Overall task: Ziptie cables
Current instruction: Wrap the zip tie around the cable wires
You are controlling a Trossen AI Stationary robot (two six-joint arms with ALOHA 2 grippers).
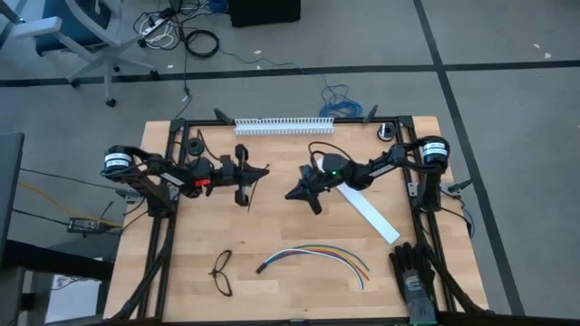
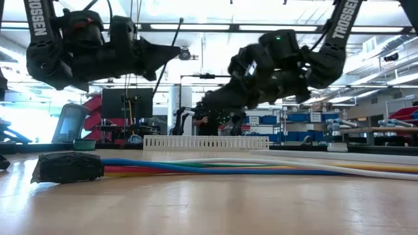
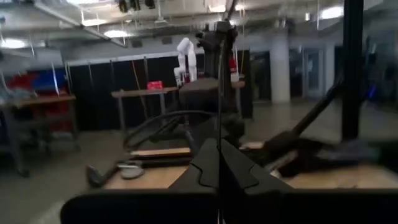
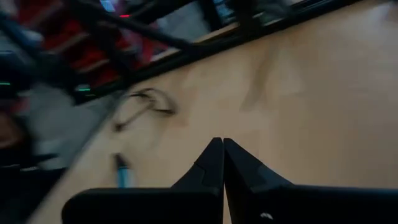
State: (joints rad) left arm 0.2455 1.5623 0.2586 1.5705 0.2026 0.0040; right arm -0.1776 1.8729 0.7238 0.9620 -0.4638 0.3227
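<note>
Jaws on left gripper (image 1: pixel 263 170) pinch the ziptie (image 1: pixel 251 190); right gripper (image 1: pixel 292 194) jaws pressed together, empty. Both hang mid-air above surface (image 1: pixel 272 226). Cables (image 1: pixel 313 256) lie at 6 o'clock, untouched. Next, I reckon: bring right gripper to left in mid-air, take hold of ziptie.

The table (image 1: pixel 290 290) is pale wood with a smooth, faintly shiny finish, framed by matt black metal rails (image 1: pixel 154 263). The cables (image 1: pixel 317 255) look plastic-coated, smooth and slightly glossy. The glasses (image 1: pixel 222 273) have a thin black plastic-looking frame. The white strip (image 1: pixel 370 215) looks like flat, matt plastic. Both arms wear dull black casings. The floor (image 1: pixel 507 54) is grey and matt.
</note>
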